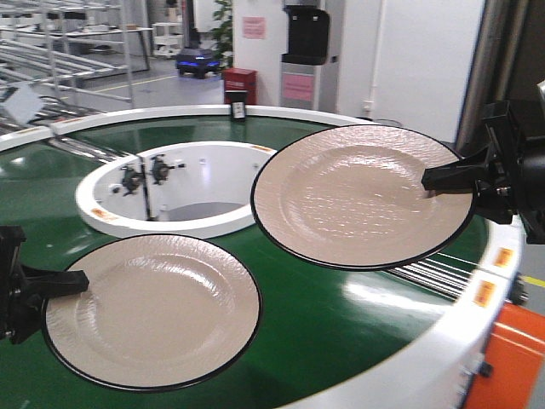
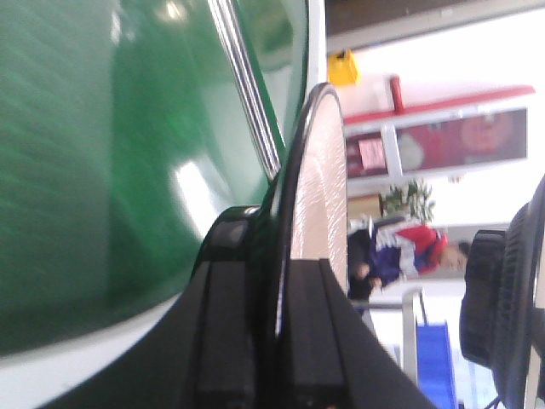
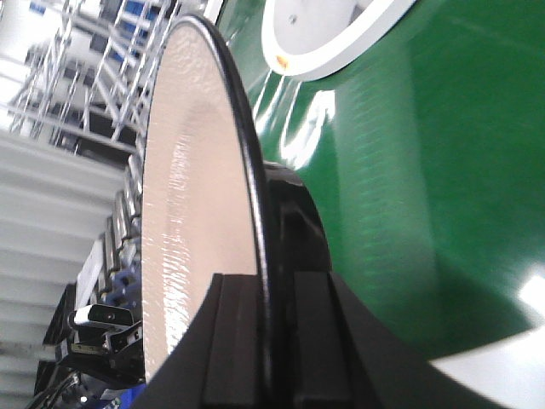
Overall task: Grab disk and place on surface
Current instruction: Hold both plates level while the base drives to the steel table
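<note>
Both disks beige, black-rimmed. Left disk [image 1: 153, 311] at 7 o'clock, over green belt [image 1: 324, 315]; left tool [image 1: 72, 281] clamped on rim at disk's 9 o'clock. Disk does not touch belt. Right disk [image 1: 362, 196] at 2 o'clock, raised above belt, overlapping white hub [image 1: 89, 192] edge in view; right tool [image 1: 434, 177] clamped on rim at disk's 3 o'clock. Blue cart [image 1: 197, 61] far off, 12 o'clock.

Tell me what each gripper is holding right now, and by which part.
The left gripper pinches the near disk by its left rim; the right gripper pinches the far disk by its right rim.
</note>
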